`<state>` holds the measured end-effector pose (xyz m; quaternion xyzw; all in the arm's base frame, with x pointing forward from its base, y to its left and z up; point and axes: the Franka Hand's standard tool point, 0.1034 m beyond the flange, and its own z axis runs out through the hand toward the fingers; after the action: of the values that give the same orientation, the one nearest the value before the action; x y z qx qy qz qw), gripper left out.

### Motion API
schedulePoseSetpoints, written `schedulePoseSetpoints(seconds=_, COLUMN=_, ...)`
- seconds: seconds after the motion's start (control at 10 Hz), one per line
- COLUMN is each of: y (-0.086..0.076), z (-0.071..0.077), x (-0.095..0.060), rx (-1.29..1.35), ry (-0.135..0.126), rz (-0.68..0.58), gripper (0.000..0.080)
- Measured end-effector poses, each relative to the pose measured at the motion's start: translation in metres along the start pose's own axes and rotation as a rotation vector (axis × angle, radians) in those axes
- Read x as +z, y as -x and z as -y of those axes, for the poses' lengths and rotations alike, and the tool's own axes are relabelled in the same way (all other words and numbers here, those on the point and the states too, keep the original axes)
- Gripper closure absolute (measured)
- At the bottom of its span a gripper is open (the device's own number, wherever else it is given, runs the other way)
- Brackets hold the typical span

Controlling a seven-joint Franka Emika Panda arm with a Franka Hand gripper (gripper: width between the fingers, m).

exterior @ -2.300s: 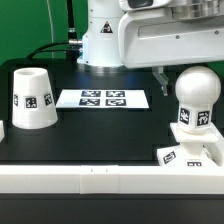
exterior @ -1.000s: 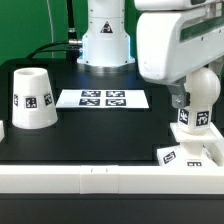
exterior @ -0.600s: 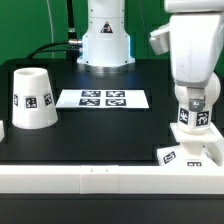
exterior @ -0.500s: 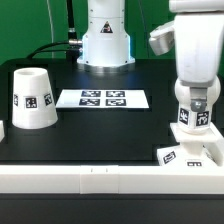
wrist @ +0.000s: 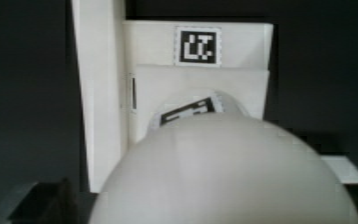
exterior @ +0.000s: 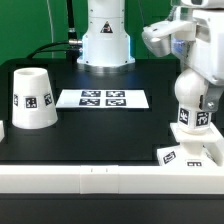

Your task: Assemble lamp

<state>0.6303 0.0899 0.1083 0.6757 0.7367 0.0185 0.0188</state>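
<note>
The lamp's bulb (exterior: 192, 98) stands upright on the flat square base (exterior: 190, 153) at the exterior view's right, near the front rail. My gripper (exterior: 197, 97) is down around the bulb's round head, with a dark finger (exterior: 211, 101) showing beside it. In the wrist view the bulb head (wrist: 202, 165) fills the space at my gripper (wrist: 194, 205), and the tagged base (wrist: 197, 62) lies beyond it. Whether the jaws press on the bulb does not show. The cone shade (exterior: 32, 98) stands alone at the exterior view's left.
The marker board (exterior: 102, 98) lies at the middle back of the black table. A white rail (exterior: 90, 178) runs along the front edge and also shows in the wrist view (wrist: 98, 90). The robot's base (exterior: 105, 35) stands behind.
The arm stayed over the bulb and has now turned at the wrist. The bulb still stands on the base.
</note>
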Motion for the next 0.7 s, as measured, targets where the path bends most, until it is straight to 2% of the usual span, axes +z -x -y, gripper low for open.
schedulePoseSetpoints(seconds=0.3, y=0.0039, z=0.0005, x=0.0017, rx=-0.086, ry=-0.004, rz=0.010, gripper=0.0101)
schedulePoseSetpoints(seconds=0.4, y=0.0042, z=0.0006, x=0.0017, rx=-0.082, ry=-0.004, rz=0.010, gripper=0.0226)
schedulePoseSetpoints(seconds=0.7, y=0.0045, z=0.0006, x=0.0018, rx=-0.042, ry=-0.004, rz=0.010, gripper=0.0226)
